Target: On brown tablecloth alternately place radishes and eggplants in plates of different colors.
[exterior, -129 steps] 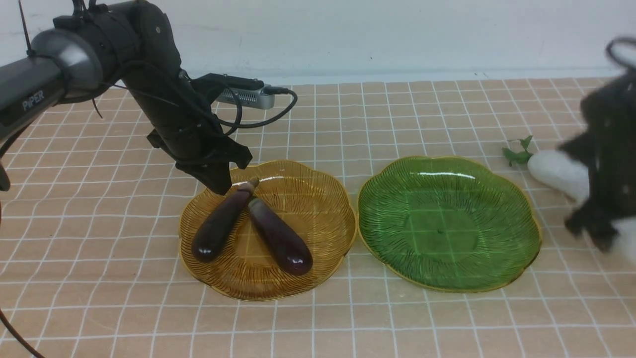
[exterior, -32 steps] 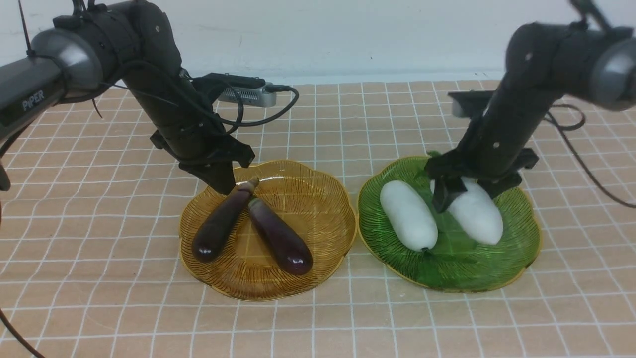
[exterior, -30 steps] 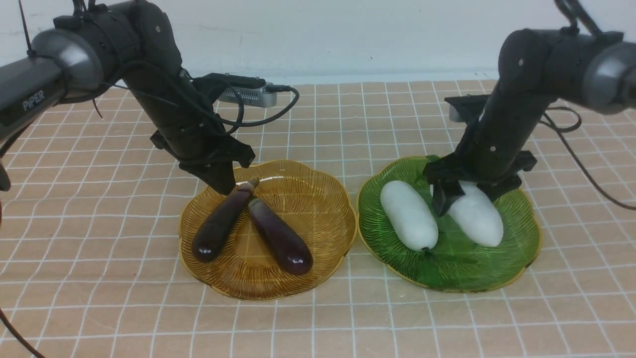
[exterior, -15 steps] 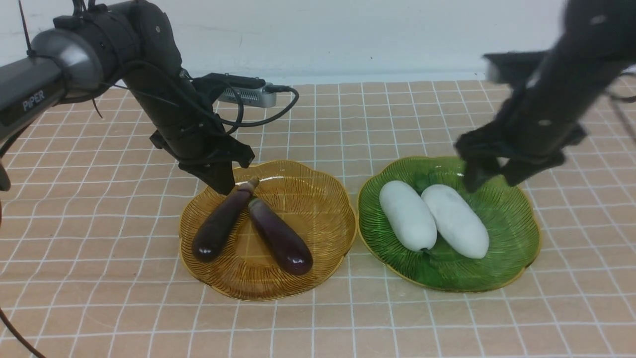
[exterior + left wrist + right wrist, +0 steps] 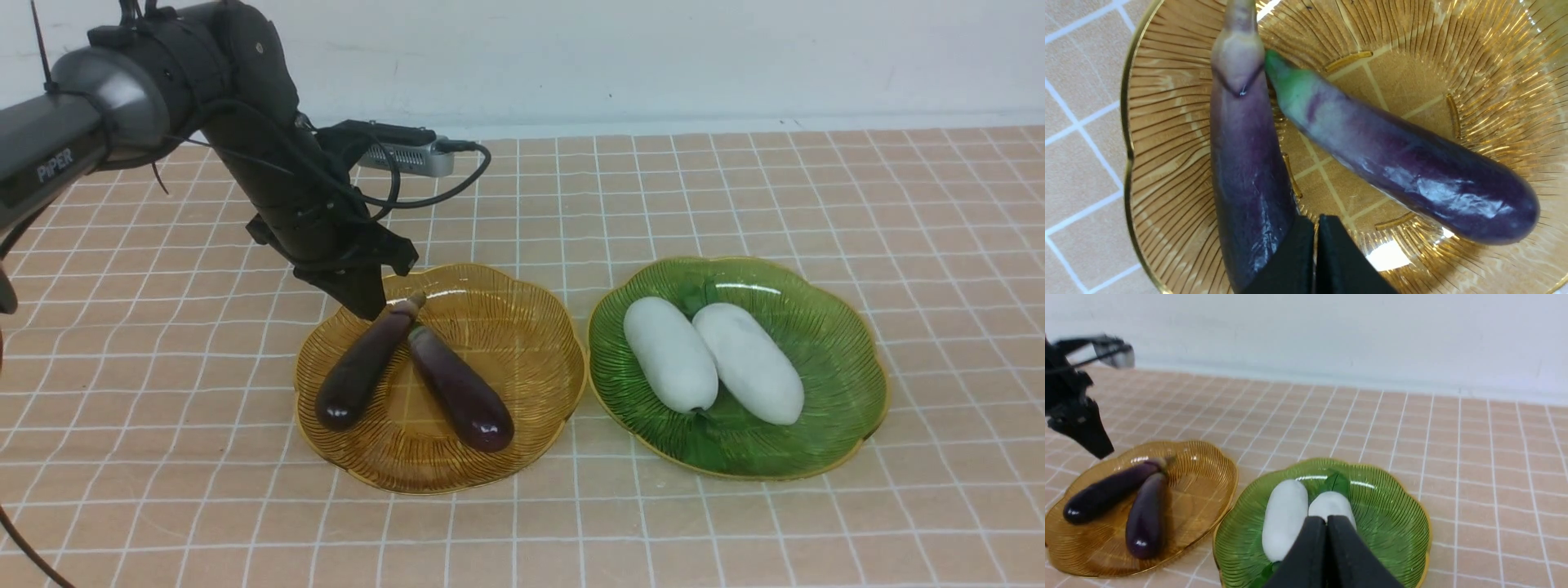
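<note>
The eggplants (image 5: 359, 371) are seated in the amber plate (image 5: 522, 327), the radishes (image 5: 669, 353) in the green plate (image 5: 833, 359) at its 3 o'clock; left gripper (image 5: 366, 304) and right gripper (image 5: 1326, 539) are pressed together, empty.

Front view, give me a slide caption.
Two eggplants in the amber plate by the shut left gripper, two radishes in the green plate.

The green plate (image 5: 849, 359), empty a few seconds back, now holds both radishes (image 5: 670, 353), which no longer lie out by the right edge of the surface (image 5: 939, 204). The right radish (image 5: 749, 362) sits against its neighbour, as it did a second ago. The right arm is gone from the front view. The right gripper (image 5: 1326, 519), spread over the radishes a second ago, is closed, empty and drawn back from them.
</note>
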### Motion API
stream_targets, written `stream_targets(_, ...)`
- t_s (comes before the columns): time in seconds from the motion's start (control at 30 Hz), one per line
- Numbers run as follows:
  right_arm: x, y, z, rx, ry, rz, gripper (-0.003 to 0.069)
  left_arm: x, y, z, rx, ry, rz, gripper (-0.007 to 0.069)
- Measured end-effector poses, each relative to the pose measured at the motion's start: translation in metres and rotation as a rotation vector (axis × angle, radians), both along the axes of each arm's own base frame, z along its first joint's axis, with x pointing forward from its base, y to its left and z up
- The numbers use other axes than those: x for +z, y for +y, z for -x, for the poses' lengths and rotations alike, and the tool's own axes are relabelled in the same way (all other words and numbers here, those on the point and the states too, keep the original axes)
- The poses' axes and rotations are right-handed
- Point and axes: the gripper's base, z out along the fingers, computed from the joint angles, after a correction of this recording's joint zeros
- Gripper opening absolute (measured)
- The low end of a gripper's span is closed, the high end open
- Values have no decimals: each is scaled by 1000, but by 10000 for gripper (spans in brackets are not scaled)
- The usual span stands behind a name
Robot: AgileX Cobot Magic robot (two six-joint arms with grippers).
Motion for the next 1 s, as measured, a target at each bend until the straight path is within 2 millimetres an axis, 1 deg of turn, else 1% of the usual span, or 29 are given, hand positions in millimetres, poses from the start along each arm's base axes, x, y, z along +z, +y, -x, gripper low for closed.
stream_targets(0.03, -5, -2, 5, -2, -29, -6, -15, 0, 0, 0, 0, 0, 0, -3)
stream_targets(0.07, -8, -2, 7, -3, -38, -6, -15, 0, 0, 0, 0, 0, 0, -3)
stream_targets(0.17, -15, -3, 7, -8, -58, -2, -15, 0, 0, 0, 0, 0, 0, -3)
stream_targets(0.23, -16, -3, 6, -12, -76, 3, -15, 0, 0, 0, 0, 0, 0, -3)
stream_targets(0.4, -11, -4, 7, -19, -140, -4, -15, 0, 0, 0, 0, 0, 0, -3)
stream_targets(1.0, -13, -5, 8, -20, -141, -4, -15, 0, 0, 0, 0, -1, 0, -3)
